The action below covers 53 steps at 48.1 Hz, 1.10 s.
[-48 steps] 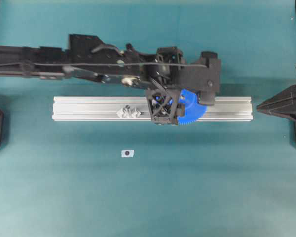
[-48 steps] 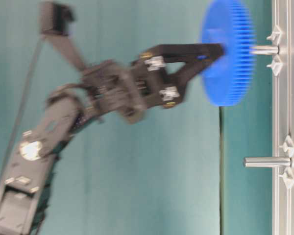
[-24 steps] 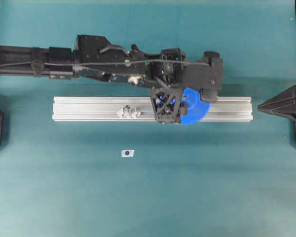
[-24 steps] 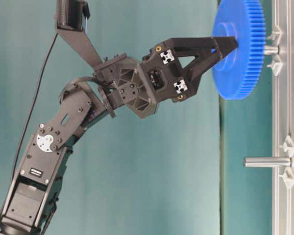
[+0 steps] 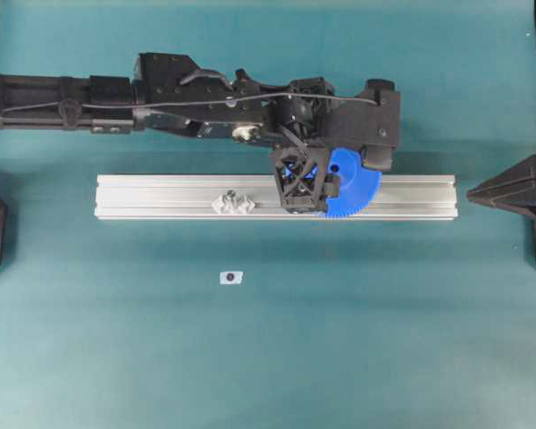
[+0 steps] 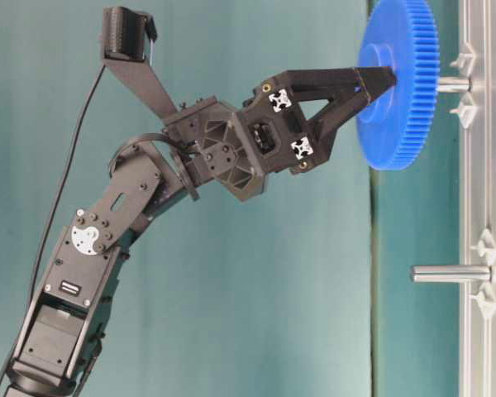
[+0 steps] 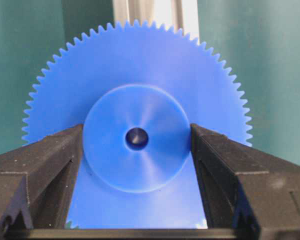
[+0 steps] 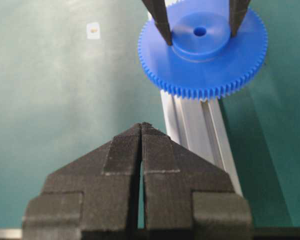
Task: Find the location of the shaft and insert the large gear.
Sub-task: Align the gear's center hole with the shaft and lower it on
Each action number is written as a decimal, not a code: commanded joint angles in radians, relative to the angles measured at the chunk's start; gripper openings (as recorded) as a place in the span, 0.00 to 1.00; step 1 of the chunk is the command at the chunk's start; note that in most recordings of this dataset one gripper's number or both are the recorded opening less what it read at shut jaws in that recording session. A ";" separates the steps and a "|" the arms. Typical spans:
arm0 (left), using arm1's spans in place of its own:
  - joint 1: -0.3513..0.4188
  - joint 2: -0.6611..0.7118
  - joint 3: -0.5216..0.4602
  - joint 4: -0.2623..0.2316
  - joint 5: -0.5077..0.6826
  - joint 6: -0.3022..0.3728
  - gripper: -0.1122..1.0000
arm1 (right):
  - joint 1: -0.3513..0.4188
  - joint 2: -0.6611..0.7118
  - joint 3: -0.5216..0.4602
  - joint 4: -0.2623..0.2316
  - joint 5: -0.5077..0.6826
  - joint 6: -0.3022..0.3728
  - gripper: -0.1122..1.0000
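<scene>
— Where is the large gear (image 6: 396,83)?
— Over the aluminium rail (image 5: 161,197), level with the shaft (image 6: 451,83), whose tip reaches its underside.
— What holds it?
— The left claw (image 7: 136,137), its fingers (image 7: 45,160) clamped on the raised hub.
— And the right claw (image 8: 141,131)?
— Pressed together, well apart from the gear, above the green table (image 5: 339,340).
</scene>
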 commanded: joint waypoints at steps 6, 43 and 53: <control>0.012 -0.023 -0.023 0.003 -0.003 0.002 0.74 | -0.002 0.008 -0.006 0.000 -0.008 0.011 0.10; 0.011 -0.029 -0.025 0.003 -0.020 -0.002 0.90 | -0.002 0.008 0.000 0.000 -0.012 0.014 0.10; 0.011 -0.037 -0.031 0.003 -0.018 -0.002 0.88 | -0.002 0.008 0.002 0.000 -0.021 0.014 0.10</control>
